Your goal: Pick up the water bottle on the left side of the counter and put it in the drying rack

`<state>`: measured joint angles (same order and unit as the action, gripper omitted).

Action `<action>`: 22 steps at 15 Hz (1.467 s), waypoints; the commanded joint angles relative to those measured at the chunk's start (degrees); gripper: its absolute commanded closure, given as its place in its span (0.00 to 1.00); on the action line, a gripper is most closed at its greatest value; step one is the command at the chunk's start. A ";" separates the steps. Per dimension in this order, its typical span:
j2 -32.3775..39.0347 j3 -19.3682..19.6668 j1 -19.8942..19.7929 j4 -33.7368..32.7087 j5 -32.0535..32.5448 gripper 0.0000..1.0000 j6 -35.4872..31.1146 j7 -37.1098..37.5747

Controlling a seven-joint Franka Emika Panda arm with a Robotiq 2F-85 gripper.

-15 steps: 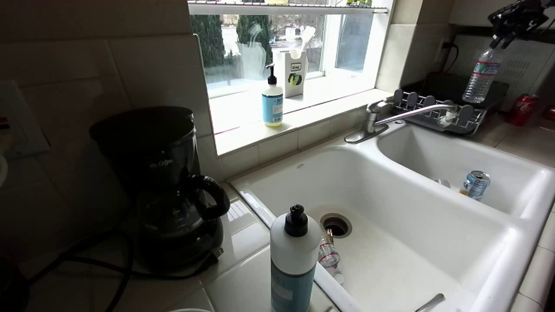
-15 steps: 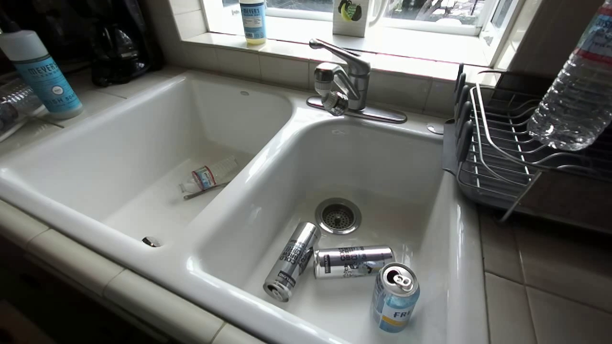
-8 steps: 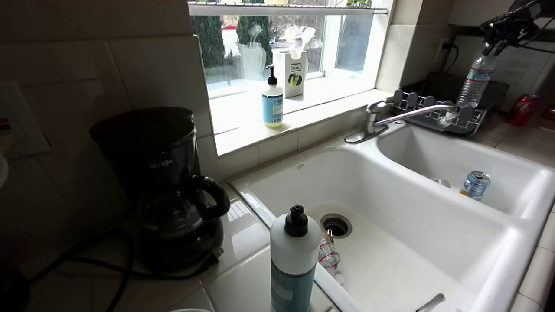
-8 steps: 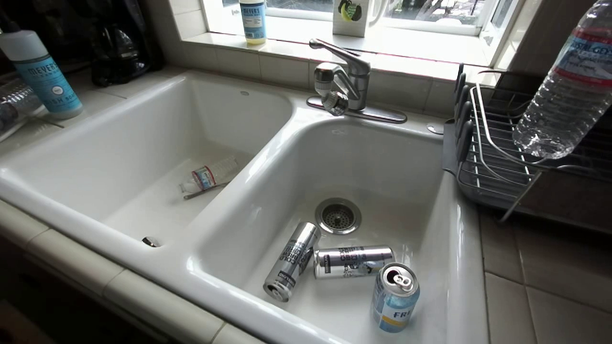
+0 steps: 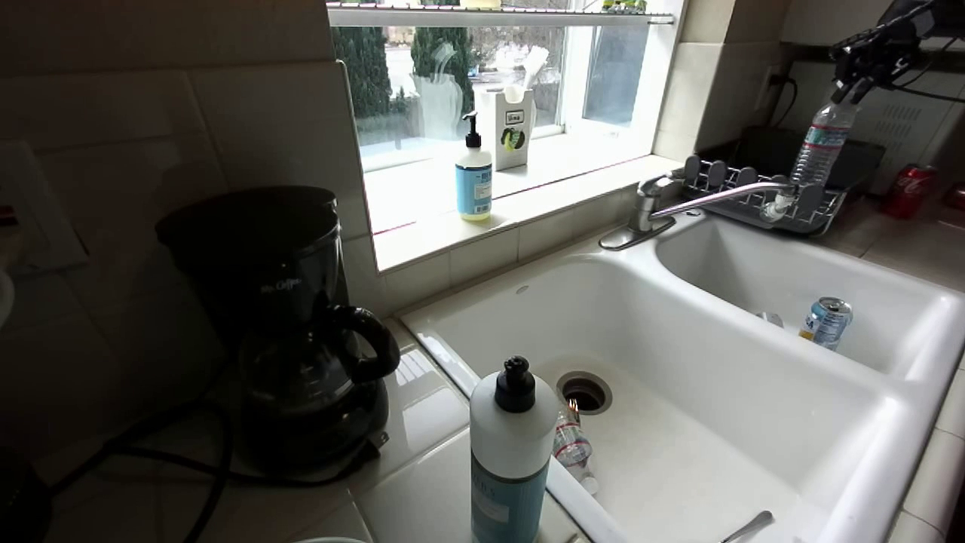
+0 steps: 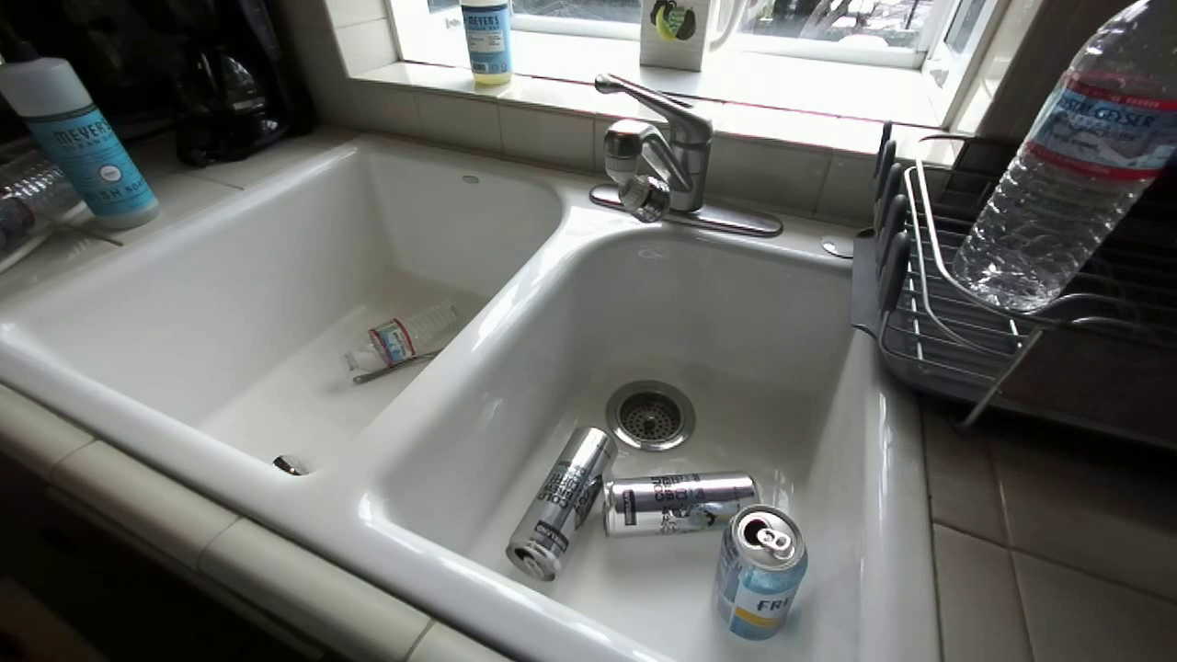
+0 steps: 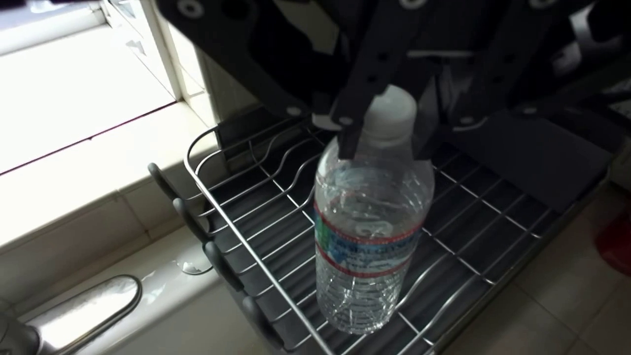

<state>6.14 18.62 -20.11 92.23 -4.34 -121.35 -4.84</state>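
The water bottle leans over the rack; I can't tell if they touch. The jaws pinch its top, and the arm points down from up high.

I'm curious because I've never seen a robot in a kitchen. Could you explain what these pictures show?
The dark machine part is a robot's gripper, working like a two-fingered hand. Two of the views come from cameras standing outside the robot; the close-up comes from a camera on its wrist. The gripper is closed on the neck of a clear water bottle, over a drying rack; whether the base touches it, I can't tell. On the tiled counter stand a coffee maker and a dish soap bottle. In one basin of the sink, silver cans lie beside a standing blue can; another plastic bottle lies in the other.
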 commanded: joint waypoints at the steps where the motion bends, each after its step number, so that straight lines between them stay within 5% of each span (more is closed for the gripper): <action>1: -0.25 -0.43 -0.04 2.63 -0.60 0.92 -2.36 -0.33; 13: -0.73 -0.77 0.65 7.89 2.23 0.92 -8.02 0.79; 14: -0.74 -0.73 0.66 8.03 2.60 0.78 -8.25 0.87; 15: -0.76 -0.69 0.65 8.10 2.96 0.43 -8.45 0.87; 16: -0.76 -0.68 0.65 8.12 3.20 0.43 -8.53 0.90; 22: -1.63 -0.75 0.76 8.25 5.04 0.01 -7.55 0.59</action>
<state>6.44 17.85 -19.74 98.45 -0.82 -128.18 -4.80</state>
